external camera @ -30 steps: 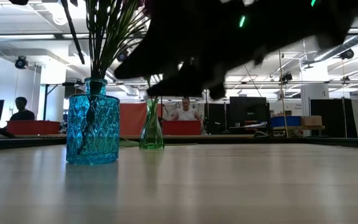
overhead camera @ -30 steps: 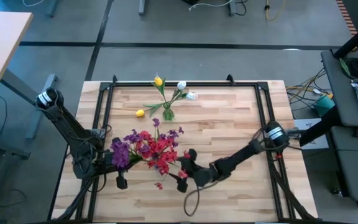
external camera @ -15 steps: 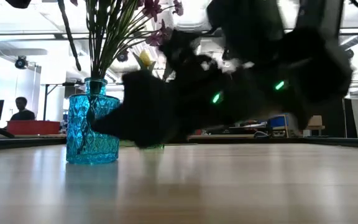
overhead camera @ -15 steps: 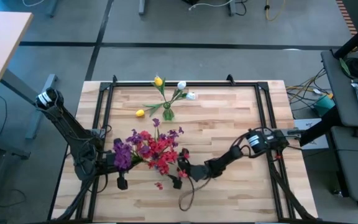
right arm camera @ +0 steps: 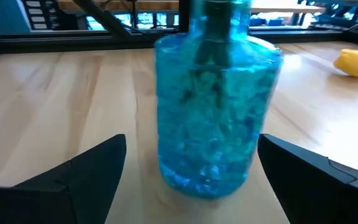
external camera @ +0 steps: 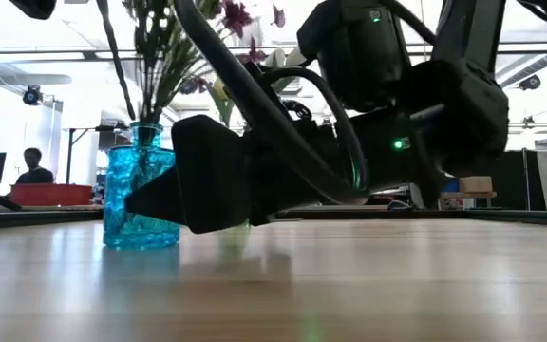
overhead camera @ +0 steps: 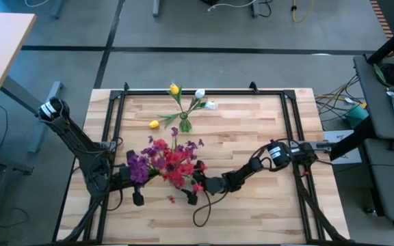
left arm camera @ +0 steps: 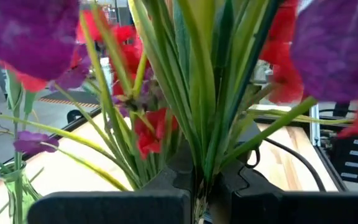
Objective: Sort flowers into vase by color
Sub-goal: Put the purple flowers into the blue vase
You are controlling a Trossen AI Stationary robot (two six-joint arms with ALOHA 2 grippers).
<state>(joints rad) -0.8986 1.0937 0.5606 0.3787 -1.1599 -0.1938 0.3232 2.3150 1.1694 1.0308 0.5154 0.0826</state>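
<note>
Right gripper (overhead camera: pixel 191 194) sits low at the table's near-middle, fingers spread wide and empty, with the blue vase (right arm camera: pixel 213 118) centred between them but not touched. Right fingers (right arm camera: pixel 86 171) flank the glass on both sides, apart from it. Left gripper (overhead camera: pixel 137 193) is at the near-left, closed on the bunch of red and purple flowers (overhead camera: pixel 166 158); left wrist view shows the green stems (left arm camera: pixel 201 112) pinched between its two dark fingers (left arm camera: pixel 114 208).

Step in hand, my guess: right arm about to brace or grip the blue vase while the left holds the bunch in it. To do it well: close evenly on the vase's mid-body, keep it flat on the table (overhead camera: pixel 252 130), no sideways push, since the tall bunch would likely tip it. Don't snag the cable loop near the right wrist.

Bunch's long axis runs roughly upright out of the vase, blooms up and fanned toward the table's middle, stem ends down in the glass. Green vase (overhead camera: pixel 185 125) stands farther back with yellow and white buds (overhead camera: pixel 198 94); one yellow bud (overhead camera: pixel 154 124) lies loose beside it.
</note>
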